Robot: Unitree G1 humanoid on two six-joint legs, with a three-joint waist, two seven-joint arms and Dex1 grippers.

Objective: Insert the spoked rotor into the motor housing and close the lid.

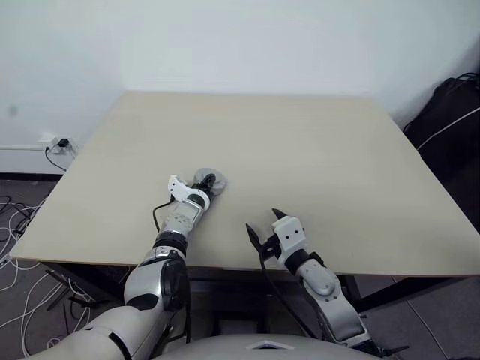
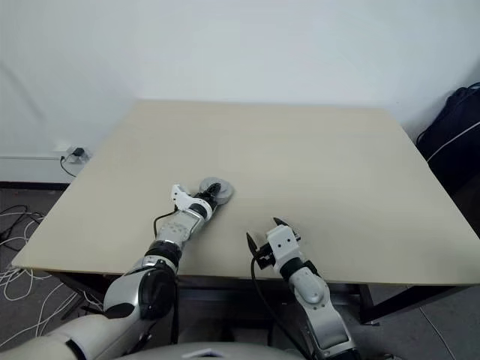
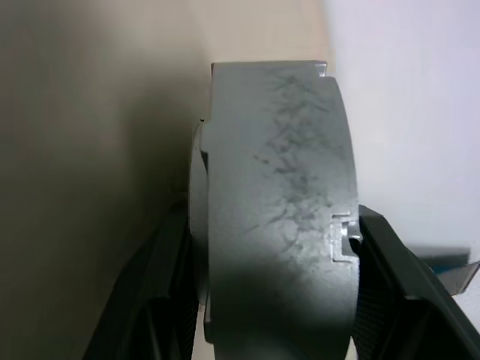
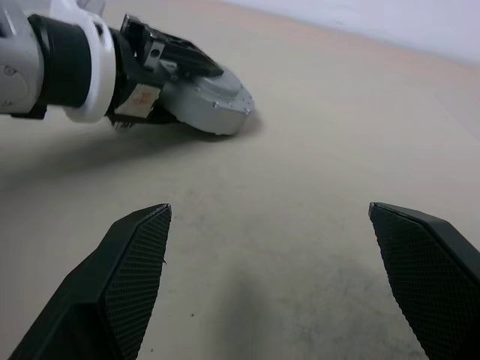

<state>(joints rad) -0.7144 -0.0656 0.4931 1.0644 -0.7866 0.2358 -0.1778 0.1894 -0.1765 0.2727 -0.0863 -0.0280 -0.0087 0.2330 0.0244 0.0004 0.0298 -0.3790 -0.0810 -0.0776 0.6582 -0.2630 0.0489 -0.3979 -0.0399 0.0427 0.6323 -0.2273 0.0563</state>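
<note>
1. Housing (image 4: 210, 105) is sitting in the left pincer (image 2: 210, 196), clamped across its two flat faces. It's tilting with one edge touching the table (image 1: 300, 150), at about 7 o'clock from the table's middle.
2. Right pincer (image 4: 270, 210) is hanging wide and empty near the table's front edge, with the housing at roughly 10 o'clock from it.
3. Slip risk: the fingers (image 3: 390, 292) are squeezing the two flat faces, so any twist is probably going to roll the puck out of the grip.
4. Scrape risk: with the edge already resting on the table, pushing further at that tilt is likely dragging it or flipping it face down.
5. I'm not telling from here whether the rotor is already inside or the lid is on. If either is loose, that tilt is asking for it to slide out.
6. Crash risk: the right pincer is close enough that reaching toward 10 o'clock could be bumping the left wrist instead of the part.
</note>
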